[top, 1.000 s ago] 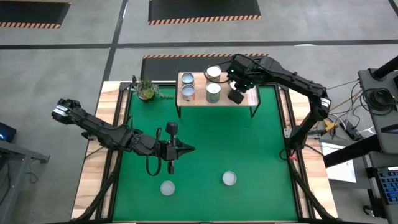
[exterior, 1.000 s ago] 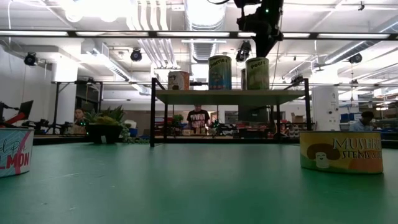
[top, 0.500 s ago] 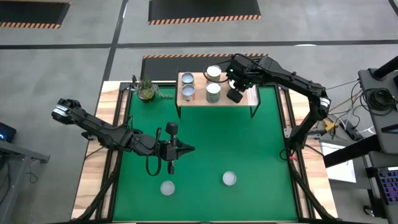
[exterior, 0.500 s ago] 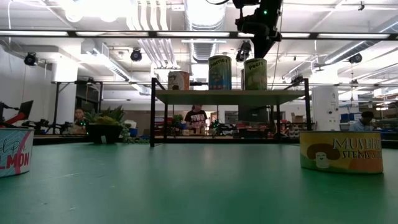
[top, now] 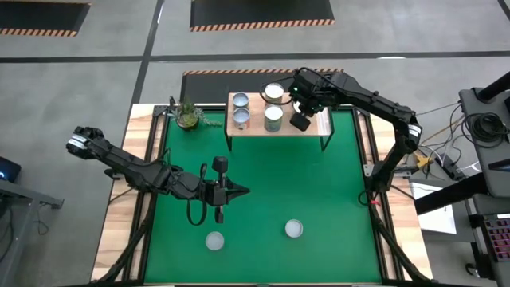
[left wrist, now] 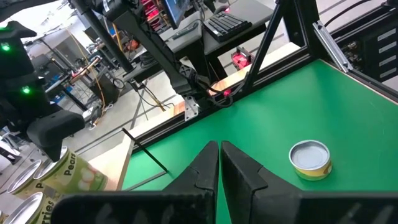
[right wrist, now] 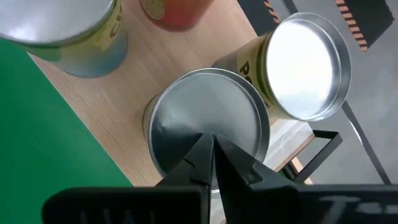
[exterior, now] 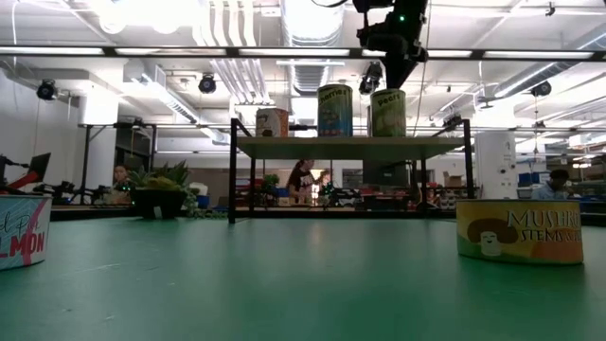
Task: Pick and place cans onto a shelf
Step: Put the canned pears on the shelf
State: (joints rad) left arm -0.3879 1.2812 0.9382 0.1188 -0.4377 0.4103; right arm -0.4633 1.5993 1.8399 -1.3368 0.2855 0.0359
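Black fingers of the right gripper (right wrist: 210, 155) are pressed together and empty, hovering over the lid of a can (right wrist: 208, 115) on the shelf (top: 255, 126), where five cans stand close together. These are stiff metal tins, likely fairly heavy if full, with smooth, slippery sides; a grip across the round wall below the rim looks safest. Two more cans wait on the green worktop (top: 319, 183): one (top: 294, 229) nearer the right, another (top: 214, 240) nearer the left. Near that one, the left gripper (top: 220, 191) is likewise shut and empty. Tight spacing on the shelf may hamper placing; a potted plant (top: 188, 114) sits beside it.
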